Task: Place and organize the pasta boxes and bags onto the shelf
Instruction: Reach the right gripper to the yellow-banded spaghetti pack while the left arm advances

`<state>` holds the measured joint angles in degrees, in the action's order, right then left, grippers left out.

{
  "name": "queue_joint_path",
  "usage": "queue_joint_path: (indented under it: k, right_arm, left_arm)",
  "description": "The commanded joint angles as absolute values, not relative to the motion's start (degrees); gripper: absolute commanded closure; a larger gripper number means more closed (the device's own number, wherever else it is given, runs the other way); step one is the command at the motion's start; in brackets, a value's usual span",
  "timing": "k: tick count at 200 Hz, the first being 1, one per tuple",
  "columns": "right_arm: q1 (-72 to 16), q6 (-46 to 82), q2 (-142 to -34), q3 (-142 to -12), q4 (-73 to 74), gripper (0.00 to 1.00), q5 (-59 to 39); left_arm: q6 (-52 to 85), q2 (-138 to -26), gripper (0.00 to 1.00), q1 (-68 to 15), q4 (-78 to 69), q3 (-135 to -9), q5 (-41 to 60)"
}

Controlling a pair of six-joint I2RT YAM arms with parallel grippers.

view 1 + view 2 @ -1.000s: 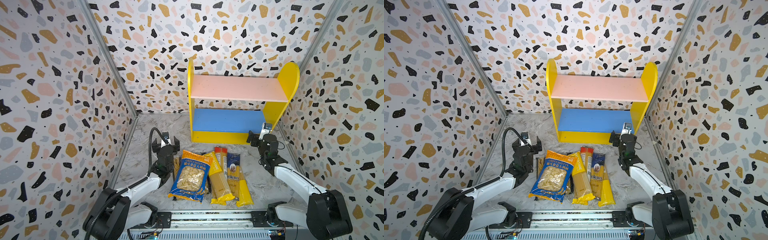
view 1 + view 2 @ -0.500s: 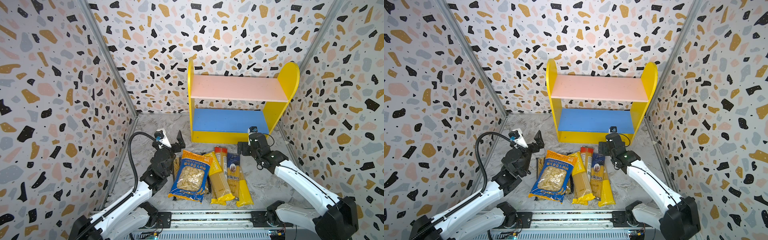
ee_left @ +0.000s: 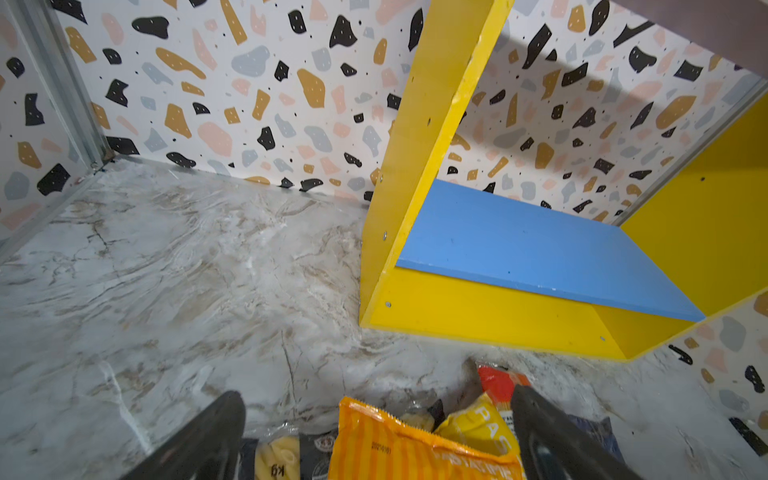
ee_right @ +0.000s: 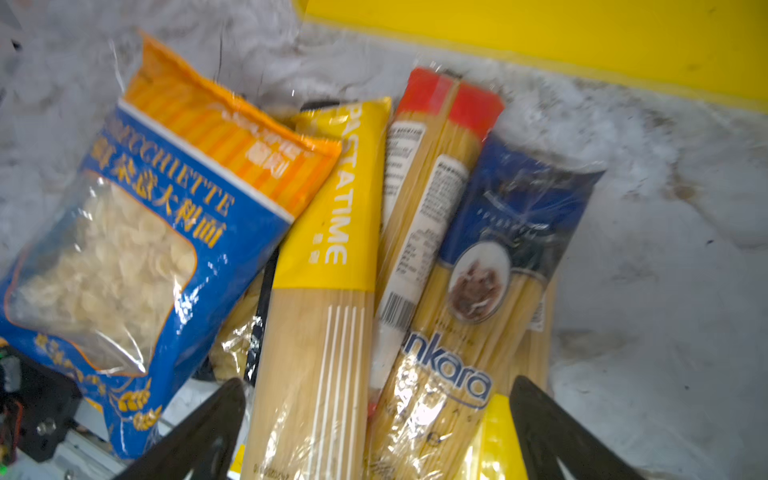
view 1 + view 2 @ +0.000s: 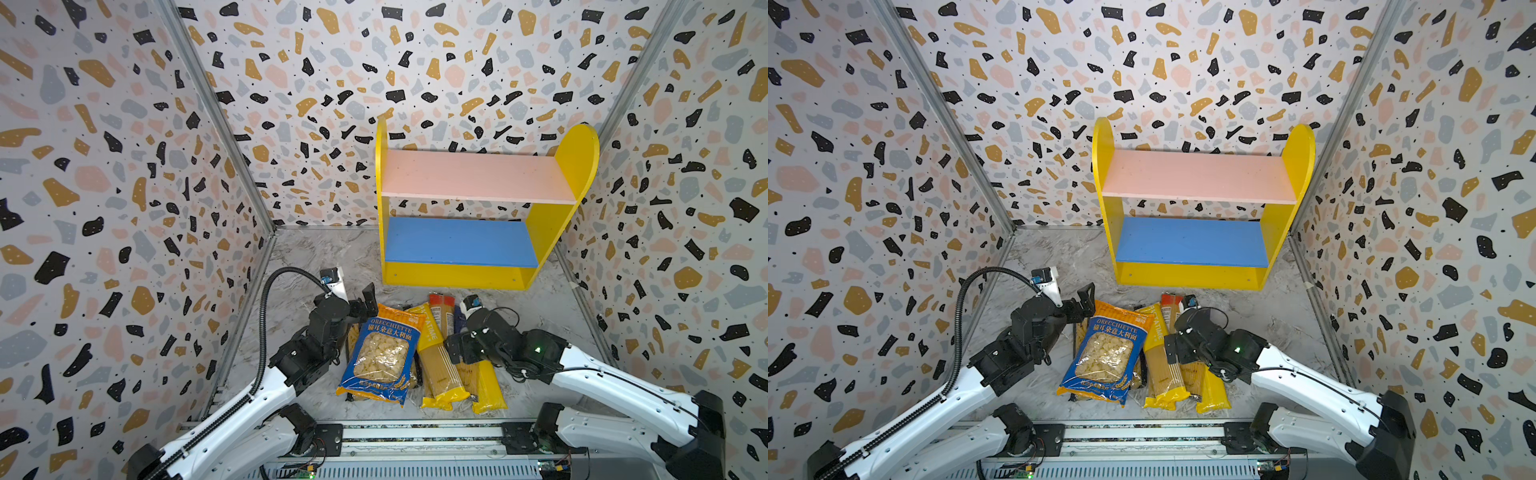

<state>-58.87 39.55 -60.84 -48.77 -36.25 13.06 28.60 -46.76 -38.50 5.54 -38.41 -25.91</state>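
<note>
- Pasta packs point(image 5: 432, 374) lie heaped on the tabletop point(image 5: 316, 257), near the empty shelf point(image 5: 473, 174).
- Left fingers point(image 3: 199, 440) and right fingers point(image 4: 552, 436) spread apart, empty.
- Best: clamp one top pack mid-length.

bright, even overhead light in both top views; a soft shadow falls beneath the pink board point(image 5: 473, 176) of the shelf point(image 5: 548, 237). right wrist view is motion-blurred, with glare on the pasta packs point(image 4: 324, 249) before the shelf.
</note>
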Motion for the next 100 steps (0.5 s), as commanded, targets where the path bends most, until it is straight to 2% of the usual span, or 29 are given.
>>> queue_joint_path:
  k: [1, 41, 100]
  right_arm:
    - [-64.9, 45.4, -64.9, -49.4, -40.6, 0.0, 16.7]
    - [-71.4, 48.1, -71.8, -49.2, -38.1, 0.0, 17.0]
    - [-72.1, 47.1, -79.9, -49.6, -36.2, 0.02, 17.6]
  left_arm:
    - [32.3, -42.6, 0.0, -39.0, 13.5, -40.5, -23.3]
    - [33.3, -38.4, 0.0, -39.1, 19.8, -41.7, -22.2]
    - [31.2, -40.7, 0.0, -39.1, 24.5, -45.6, -21.9]
